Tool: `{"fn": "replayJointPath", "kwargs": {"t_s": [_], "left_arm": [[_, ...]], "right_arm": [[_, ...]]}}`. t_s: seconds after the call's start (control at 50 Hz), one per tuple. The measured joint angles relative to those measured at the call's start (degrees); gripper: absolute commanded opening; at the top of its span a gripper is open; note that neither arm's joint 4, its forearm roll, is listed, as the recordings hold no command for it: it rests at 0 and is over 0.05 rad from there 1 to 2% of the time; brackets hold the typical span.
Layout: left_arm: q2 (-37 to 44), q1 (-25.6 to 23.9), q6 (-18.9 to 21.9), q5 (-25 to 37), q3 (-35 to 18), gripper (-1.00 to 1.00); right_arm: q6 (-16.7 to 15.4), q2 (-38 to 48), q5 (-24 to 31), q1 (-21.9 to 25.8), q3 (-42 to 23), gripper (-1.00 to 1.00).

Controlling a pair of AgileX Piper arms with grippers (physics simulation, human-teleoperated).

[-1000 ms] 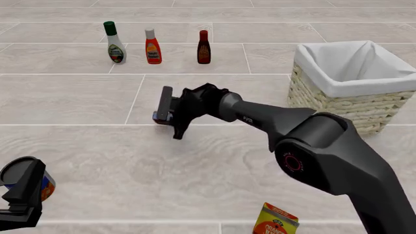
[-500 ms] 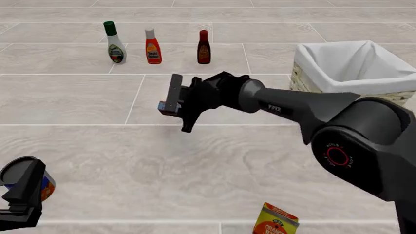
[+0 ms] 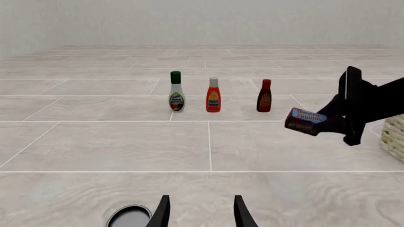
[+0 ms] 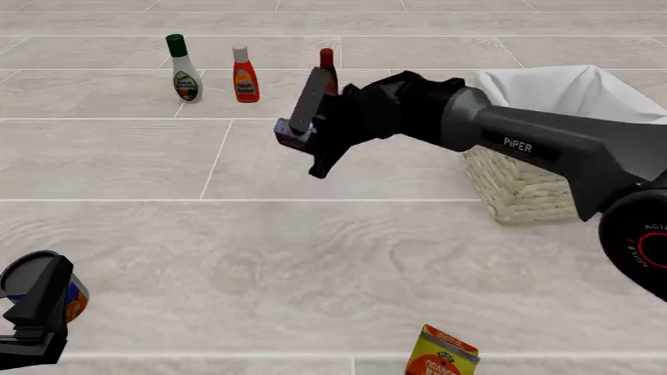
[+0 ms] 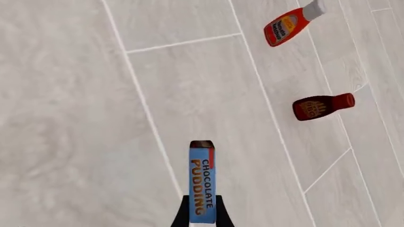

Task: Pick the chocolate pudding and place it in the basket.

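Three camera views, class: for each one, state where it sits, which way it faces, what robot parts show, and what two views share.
Front view: fixed above and behind the arms, looking forward and down at the tiled table; shows the right arm, the basket and the left gripper.
Left wrist view: low behind the left gripper, facing the three bottles; its fingers show.
Right wrist view: behind the right gripper, looking down on the table.
Shared: all three show the chocolate pudding held by the right gripper.
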Motion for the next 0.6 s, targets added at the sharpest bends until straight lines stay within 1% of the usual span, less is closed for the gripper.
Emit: {"fn": "replayJointPath", "kwargs": {"t_s": [0.6], "left_arm": [[0.0, 0.0, 0.0, 0.0, 0.0, 1.0]], "right_arm": [[8.42, -15.1, 2.04, -3.08, 7.83, -1.0]]}}
